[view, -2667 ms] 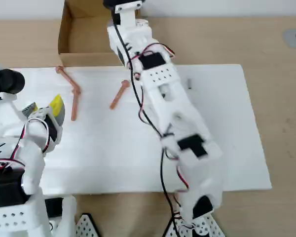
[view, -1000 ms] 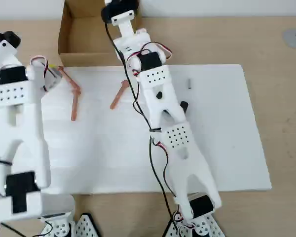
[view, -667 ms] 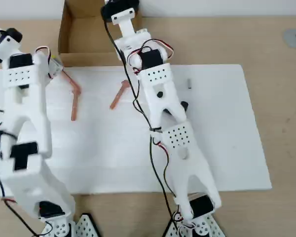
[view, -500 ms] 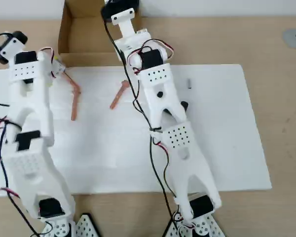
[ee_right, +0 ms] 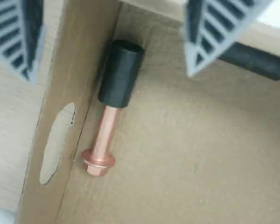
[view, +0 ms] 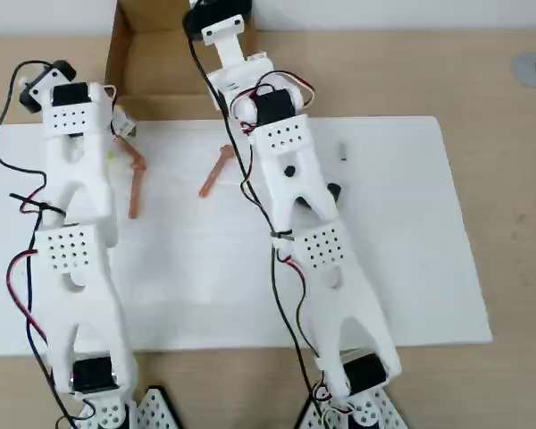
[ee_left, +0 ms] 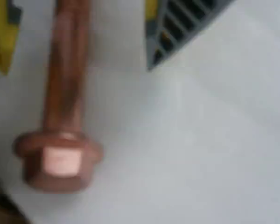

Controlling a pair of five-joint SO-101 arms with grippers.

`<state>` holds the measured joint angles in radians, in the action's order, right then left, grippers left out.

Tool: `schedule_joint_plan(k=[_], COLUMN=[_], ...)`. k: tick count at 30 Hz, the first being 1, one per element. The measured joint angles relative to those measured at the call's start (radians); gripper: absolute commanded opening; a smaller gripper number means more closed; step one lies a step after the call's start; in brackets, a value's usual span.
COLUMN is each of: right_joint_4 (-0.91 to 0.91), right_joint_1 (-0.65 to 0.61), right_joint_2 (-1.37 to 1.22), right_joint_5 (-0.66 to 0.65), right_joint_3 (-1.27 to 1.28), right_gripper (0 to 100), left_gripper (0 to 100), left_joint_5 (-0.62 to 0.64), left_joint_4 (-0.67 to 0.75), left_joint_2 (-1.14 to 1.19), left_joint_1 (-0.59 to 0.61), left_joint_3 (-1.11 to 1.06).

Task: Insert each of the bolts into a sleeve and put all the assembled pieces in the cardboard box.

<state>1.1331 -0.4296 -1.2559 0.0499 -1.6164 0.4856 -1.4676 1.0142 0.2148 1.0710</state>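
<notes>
My left gripper [ee_left: 79, 65] is open low over the white sheet, its yellow pad [ee_left: 2, 37] and grey finger [ee_left: 177, 28] either side of a copper bolt [ee_left: 65, 93] without touching it. In the high view the left gripper [view: 122, 132] is at the box's near left corner, by two bolts [view: 135, 189] lying end to end. A third bolt [view: 215, 172] lies further right. My right gripper [ee_right: 111, 74] hangs open inside the cardboard box [ee_right: 60, 116], above a bolt in a black sleeve [ee_right: 120, 74]. A second black sleeve [ee_right: 256, 60] lies nearby.
The cardboard box [view: 116, 63] stands at the back edge of the white sheet [view: 402, 250]. A black sleeve [view: 333, 190] peeks out beside the right arm, and a small dark pin [view: 343, 151] lies behind it. The sheet's right half is open room.
The left arm has swung up from the front left to the bolts by the box corner. The right arm stretched further over the box earlier and has held still for the last second.
</notes>
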Motion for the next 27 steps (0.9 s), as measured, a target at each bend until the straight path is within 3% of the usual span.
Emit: schedule_joint_plan(k=[5, 15, 27], right_joint_4=[0.000, 0.040, 0.057], right_joint_1=[0.000, 0.000, 0.000], right_joint_2=[0.000, 0.000, 0.000], right_joint_5=[0.000, 0.000, 0.000], right_joint_3=[0.000, 0.000, 0.000], right_gripper=[24.6, 24.6, 24.6], left_gripper=[20, 20, 0], left_joint_5=[0.000, 0.000, 0.002], left_joint_4=[-0.043, -0.043, -0.043], left_joint_2=[0.055, 0.121, 0.141], left_joint_1=[0.000, 0.000, -0.009], left_joint_3=[0.132, 0.161, 0.186])
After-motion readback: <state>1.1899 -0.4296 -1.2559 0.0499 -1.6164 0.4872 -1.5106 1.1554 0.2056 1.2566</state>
